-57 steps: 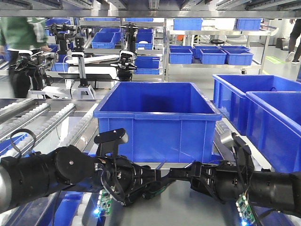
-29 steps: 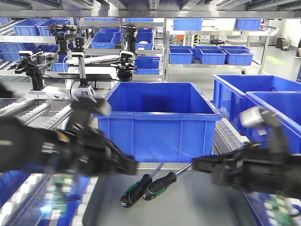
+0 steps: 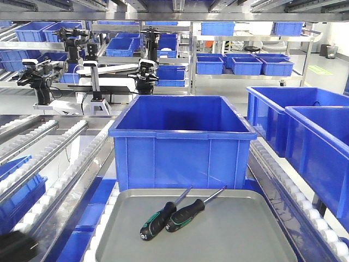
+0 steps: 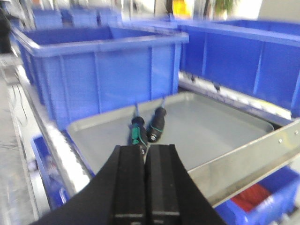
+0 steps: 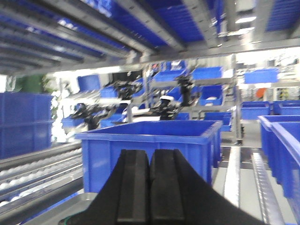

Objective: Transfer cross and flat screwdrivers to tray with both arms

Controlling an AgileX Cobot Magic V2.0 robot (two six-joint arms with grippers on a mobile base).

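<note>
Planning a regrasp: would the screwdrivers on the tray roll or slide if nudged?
Probably. The screwdrivers have rounded handles and thin shafts, so they may roll sideways. The tray looks smooth metal, so sliding seems likely too; its low rim should stop them.

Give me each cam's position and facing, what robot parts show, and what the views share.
Front view: behind and above the tray, facing the big blue bin; no arm clearly shows.
Left wrist: above the shut left end effector, looking at the two screwdrivers on the tray.
Right wrist: above the shut right end effector, aimed level at the bin and shelves.
Shared: the bin appears in all three; tray and screwdrivers in front and left wrist.
</note>
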